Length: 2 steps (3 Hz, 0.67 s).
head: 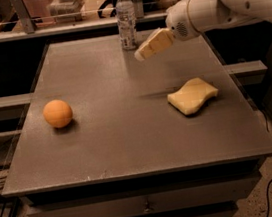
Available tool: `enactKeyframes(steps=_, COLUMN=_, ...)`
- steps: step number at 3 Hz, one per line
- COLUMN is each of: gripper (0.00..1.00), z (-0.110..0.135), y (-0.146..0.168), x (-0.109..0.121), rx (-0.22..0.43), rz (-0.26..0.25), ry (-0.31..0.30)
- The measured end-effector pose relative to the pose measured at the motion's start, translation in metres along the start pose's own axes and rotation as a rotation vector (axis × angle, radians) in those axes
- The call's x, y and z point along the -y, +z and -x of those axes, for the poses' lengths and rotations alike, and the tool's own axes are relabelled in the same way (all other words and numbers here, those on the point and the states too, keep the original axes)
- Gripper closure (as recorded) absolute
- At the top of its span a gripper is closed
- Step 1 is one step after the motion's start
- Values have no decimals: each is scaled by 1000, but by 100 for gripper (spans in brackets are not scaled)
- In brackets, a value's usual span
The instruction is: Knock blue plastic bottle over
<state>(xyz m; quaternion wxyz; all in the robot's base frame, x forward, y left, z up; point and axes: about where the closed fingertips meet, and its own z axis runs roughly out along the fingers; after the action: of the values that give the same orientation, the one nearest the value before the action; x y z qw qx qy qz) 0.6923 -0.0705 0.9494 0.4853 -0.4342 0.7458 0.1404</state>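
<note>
Blue plastic bottle (125,18): is standing upright with its white cap on, at the far edge of the grey table (107,155), upper centre of the frame. It is not yet tipped.

Gripper (140,56): is hovering above the tabletop just right of the bottle and slightly nearer the viewer, its tip pointing down and left toward the bottle's lower half. It is apart from the bottle and carrying nothing visible. Whether it is clenched or released cannot be told. The white arm (222,2) is reaching in from the upper right.

Bystanders: an orange ball (57,113) is sitting at centre left and a yellow sponge (193,95) at centre right, both well apart from the bottle.

Hazards, as judged:
- A low contact is likely to be sliding the bottle along the table rather than toppling it, since the tip is aiming near the base.
- A push directed away from the viewer is risking sending the bottle off the far edge, because it is standing so close to it.
- A sweep passing in front of the bottle is risking a clean miss.
- Once down, the round body may be rolling off the table.
</note>
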Motion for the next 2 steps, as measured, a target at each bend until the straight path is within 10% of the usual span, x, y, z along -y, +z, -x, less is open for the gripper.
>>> enactKeyframes(steps=2, gripper=0, z=10, y=68, x=28, rx=97, rz=-26, ry=20)
